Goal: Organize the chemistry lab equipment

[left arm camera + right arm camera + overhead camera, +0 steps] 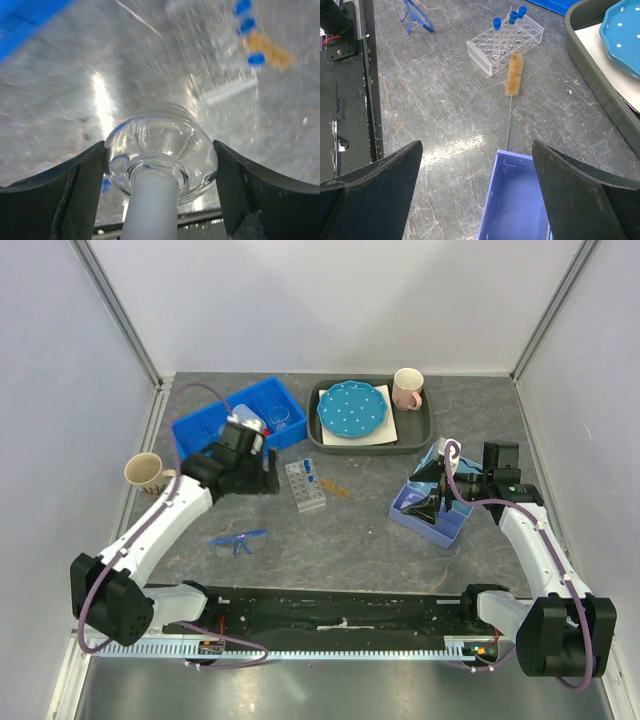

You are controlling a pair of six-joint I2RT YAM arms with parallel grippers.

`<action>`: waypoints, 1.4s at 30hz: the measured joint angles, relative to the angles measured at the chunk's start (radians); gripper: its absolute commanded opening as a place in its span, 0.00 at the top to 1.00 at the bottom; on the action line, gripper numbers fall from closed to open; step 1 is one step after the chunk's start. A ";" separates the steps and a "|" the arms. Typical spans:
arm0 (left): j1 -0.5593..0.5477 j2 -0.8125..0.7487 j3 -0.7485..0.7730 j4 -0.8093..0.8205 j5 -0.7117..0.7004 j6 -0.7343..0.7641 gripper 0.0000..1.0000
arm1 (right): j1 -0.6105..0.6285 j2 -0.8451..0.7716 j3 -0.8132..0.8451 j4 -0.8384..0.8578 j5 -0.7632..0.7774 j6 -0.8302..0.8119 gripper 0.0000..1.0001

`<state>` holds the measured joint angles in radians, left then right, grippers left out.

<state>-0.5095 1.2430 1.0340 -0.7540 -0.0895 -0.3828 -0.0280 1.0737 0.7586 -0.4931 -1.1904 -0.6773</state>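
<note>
My left gripper (pixel 160 165) has its fingers (pixel 75 195) pressed against both sides of the clear glass flask (pixel 160 145). Its round body sits squarely between them, a white stem pointing back at the camera. Beyond it, blurred, I see the blue bin (pixel 30 20) and the test-tube rack (pixel 220 55). My right gripper (pixel 476 150) hangs wide open and empty over the lavender tray (pixel 515 200), with the brush (pixel 513 75) beyond.
</note>
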 measured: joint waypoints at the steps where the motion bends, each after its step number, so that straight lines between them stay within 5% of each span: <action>1: 0.051 0.001 0.029 -0.007 0.000 0.015 0.61 | 0.000 0.000 0.000 -0.002 0.000 0.000 0.02; 9: 0.414 0.160 0.303 0.004 0.039 0.092 0.61 | 0.000 -0.003 0.000 -0.003 -0.001 0.000 0.02; 16: 0.577 0.404 0.455 0.025 0.037 0.093 0.61 | 0.000 -0.008 0.000 -0.003 -0.007 0.000 0.02; 29: 0.607 0.661 0.565 0.031 -0.027 0.160 0.59 | 0.005 -0.009 0.000 -0.010 -0.010 0.000 0.02; 42: 0.614 0.685 0.565 0.032 -0.066 0.205 0.52 | 0.018 -0.009 0.000 -0.018 -0.010 -0.001 0.02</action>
<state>0.1043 1.9278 1.5986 -0.7219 -0.1558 -0.1780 -0.0105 1.0649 0.7586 -0.5106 -1.1999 -0.6781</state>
